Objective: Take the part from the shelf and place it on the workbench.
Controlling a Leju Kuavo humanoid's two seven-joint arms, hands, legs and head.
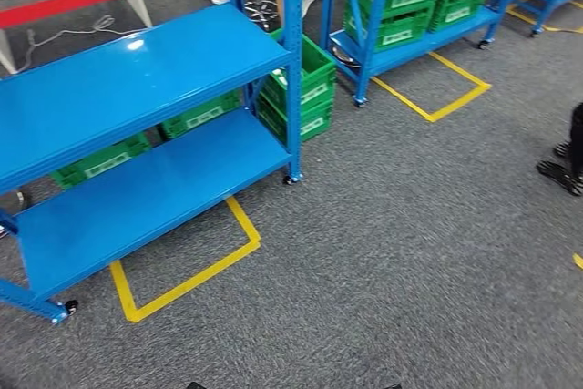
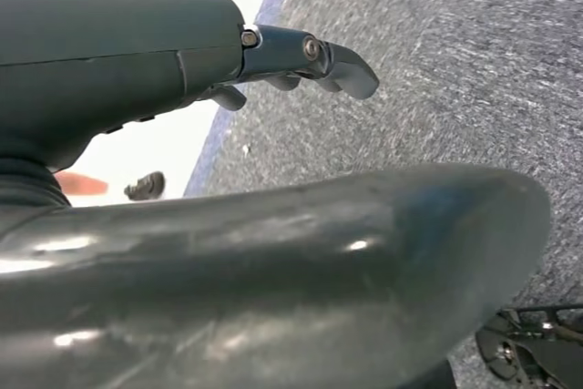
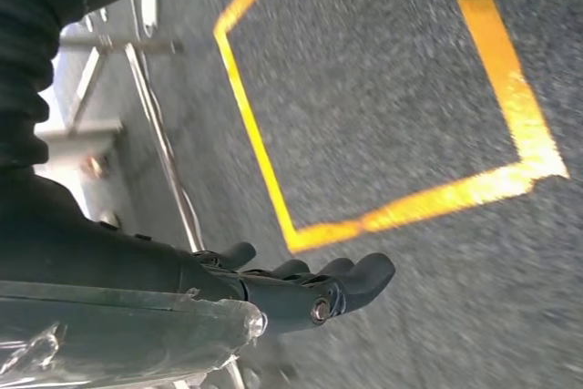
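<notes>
Part: can't pick it out in any view. Blue shelf point(image 1: 138, 70) sits at 10 o'clock in head view, two bare boards, on castors, w/ a yellow floor outline point(image 1: 186, 280) at the middle of its front edge. Green crates point(image 1: 306, 88) stacked behind its post at 12; second blue rack point(image 1: 405, 6) w/ more green crates at 1 o'clock. Person's dark shoe point(image 1: 560, 175) at 3 o'clock on grey carpet point(image 1: 385, 243).

Left hand point(image 2: 302, 52): fingers stretched out, apart from thumb, nothing held, over carpet. Right hand point(image 3: 323, 284): fingers extended straight, nothing in them, above a yellow tape corner point(image 3: 295, 234).
</notes>
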